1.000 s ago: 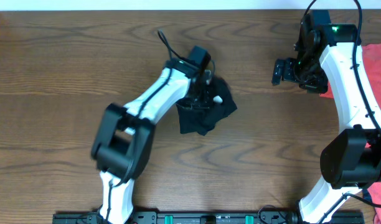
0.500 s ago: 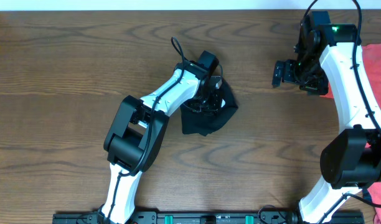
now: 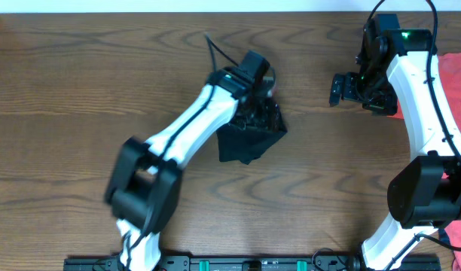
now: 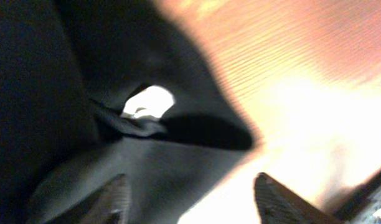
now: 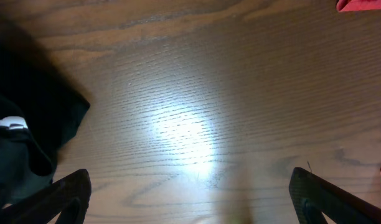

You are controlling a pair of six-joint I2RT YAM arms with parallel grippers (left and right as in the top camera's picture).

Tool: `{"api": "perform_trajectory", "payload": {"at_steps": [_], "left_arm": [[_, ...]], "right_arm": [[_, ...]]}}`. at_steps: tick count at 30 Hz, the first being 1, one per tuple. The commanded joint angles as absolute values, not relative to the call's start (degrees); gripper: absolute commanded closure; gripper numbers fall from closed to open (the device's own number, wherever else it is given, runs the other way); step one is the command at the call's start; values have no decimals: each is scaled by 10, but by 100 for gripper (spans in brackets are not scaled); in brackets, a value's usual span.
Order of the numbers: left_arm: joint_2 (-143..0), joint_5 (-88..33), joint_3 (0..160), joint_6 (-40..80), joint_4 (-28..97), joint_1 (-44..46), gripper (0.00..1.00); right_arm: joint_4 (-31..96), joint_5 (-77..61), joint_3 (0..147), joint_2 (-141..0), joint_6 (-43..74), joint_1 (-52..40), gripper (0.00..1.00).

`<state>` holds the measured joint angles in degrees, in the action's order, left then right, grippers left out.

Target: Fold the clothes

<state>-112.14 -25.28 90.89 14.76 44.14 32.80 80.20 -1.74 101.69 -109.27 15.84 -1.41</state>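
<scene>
My left gripper (image 4: 189,186) over the crumpled black soft fabric garment (image 3: 249,141), centre frame.
Both jaws wide, right gripper (image 5: 190,177) empty; white tag (image 4: 147,102) unreadable; I read "M" on the red-orange T-shirt (image 3: 456,71).

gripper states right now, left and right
left gripper: open, over the black garment, not gripping it
right gripper: open, holding nothing
</scene>
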Motion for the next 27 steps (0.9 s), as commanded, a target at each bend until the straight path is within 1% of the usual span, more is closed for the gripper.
{"api": "perform_trajectory", "payload": {"at_steps": [1, 9, 11, 14, 20, 23, 27], "left_arm": [[-1050, -230, 914, 149, 444, 321, 30], [-1037, -216, 891, 182, 505, 253, 29], [-1037, -220, 873, 188, 510, 226, 23], [-1037, -264, 842, 188, 508, 178, 22], [-1037, -372, 742, 173, 438, 101, 19], [-1037, -408, 701, 172, 387, 93, 17], [-1041, -414, 659, 174, 326, 97, 11]], "right_arm": [[803, -18, 1027, -1087, 152, -11, 1], [804, -18, 1027, -1087, 151, -11, 1], [804, -18, 1027, -1087, 151, -11, 1], [804, -18, 1027, -1087, 151, -11, 1], [803, -20, 1027, -1087, 151, -11, 1], [802, -20, 1027, -1087, 151, -11, 1], [802, -20, 1027, -1087, 150, -11, 1]]}}
